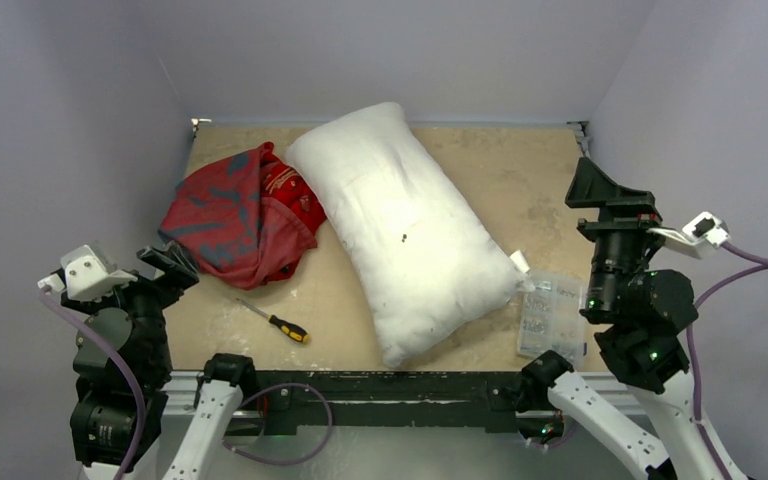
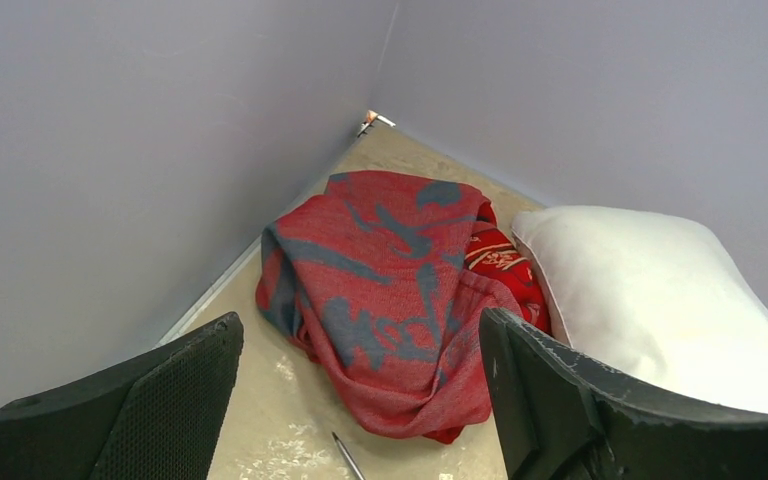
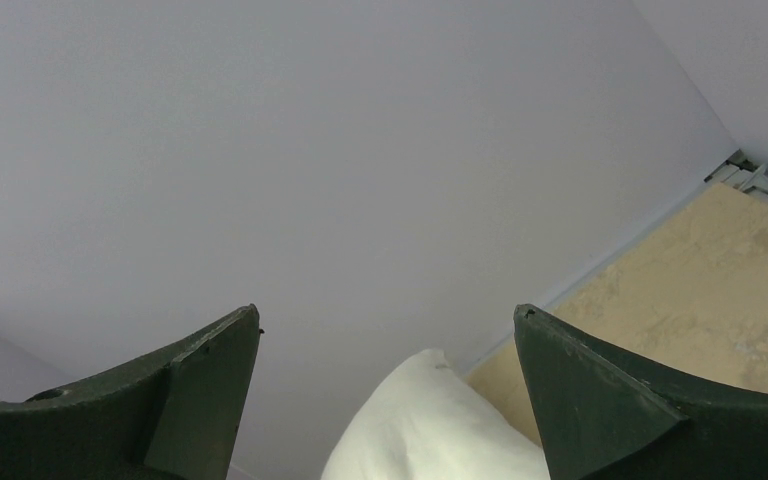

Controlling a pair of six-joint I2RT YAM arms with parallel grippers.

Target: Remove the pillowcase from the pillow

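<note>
We judged the removal done: the pillowcase (image 1: 240, 215) lay crumpled at the left rear of the beige tabletop (image 1: 520, 185), touching the bare pillow (image 1: 405, 230) stretched diagonally across its middle. Our left hand (image 2: 358, 325) and right hand (image 3: 388, 312) gaped wide and empty at the sides, so no further grasp seemed needed; pale walls (image 1: 380, 50) enclosed three sides.
</note>
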